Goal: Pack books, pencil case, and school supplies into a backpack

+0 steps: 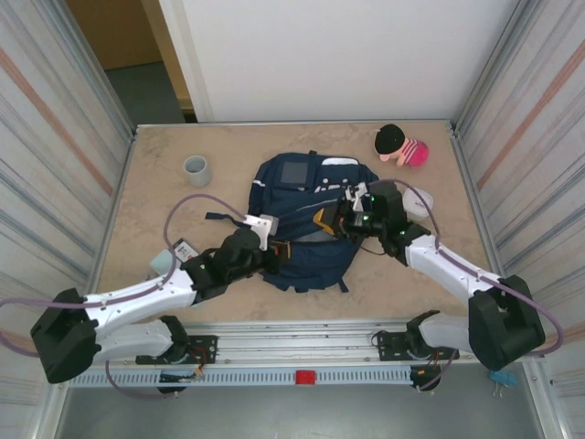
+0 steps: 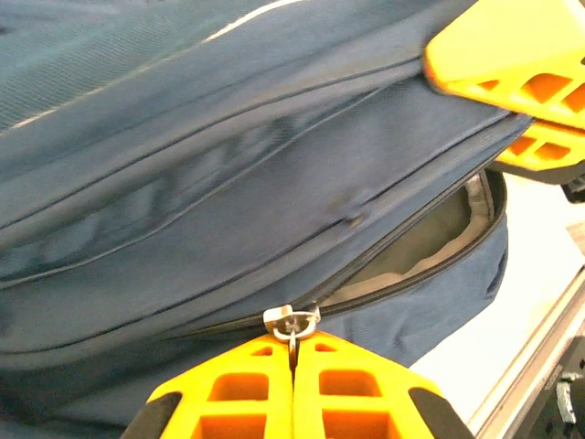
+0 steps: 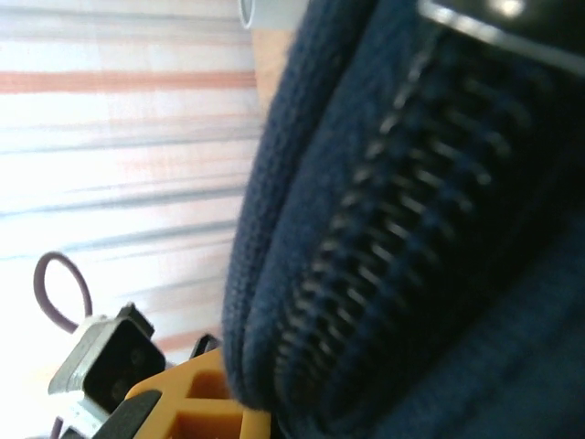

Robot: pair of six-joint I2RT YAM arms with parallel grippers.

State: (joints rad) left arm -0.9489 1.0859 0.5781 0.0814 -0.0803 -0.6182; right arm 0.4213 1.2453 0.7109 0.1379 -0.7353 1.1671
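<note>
- Left hand (image 2: 292, 352): closed on the zipper pull (image 2: 292, 320), with the metal tab pinched between the 2 fingertips at the near-left side of the backpack (image 1: 294, 203).
- The backpack lies flat at mid-worktop (image 1: 155, 183). Its main zip is partly parted, and grey lining (image 2: 430, 242) shows in the gap.
- Right hand (image 1: 324, 219): its 2 orange fingers stand close together on the edge of the opening, and fabric appears to be pinched between them. Treat this as a closed grip on the backpack.
- Step in hand, as judged: widen the main opening so items can go in.
- Draw the pull along the line of the zip teeth, not across them. A sideways load is likely to jam the slider or drag the whole bag.
- Use the right hand as the anchor. Hold the flap edge taut and slightly raised so the teeth ahead of the slider lie straight.
- Move slowly at the curved corner, because soft fabric can fold into the slider there.
- Count, near to far:
- 2 hands, both at the backpack.
- 1 backpack.
- 1 pale teal item (image 1: 162, 265), probably the pencil case, partly under the left arm at the near-left of the worktop.
- 1 grey cup (image 1: 196, 169), far left and well apart from the backpack.
- 1 plush toy (image 1: 400, 144), far right.
</note>
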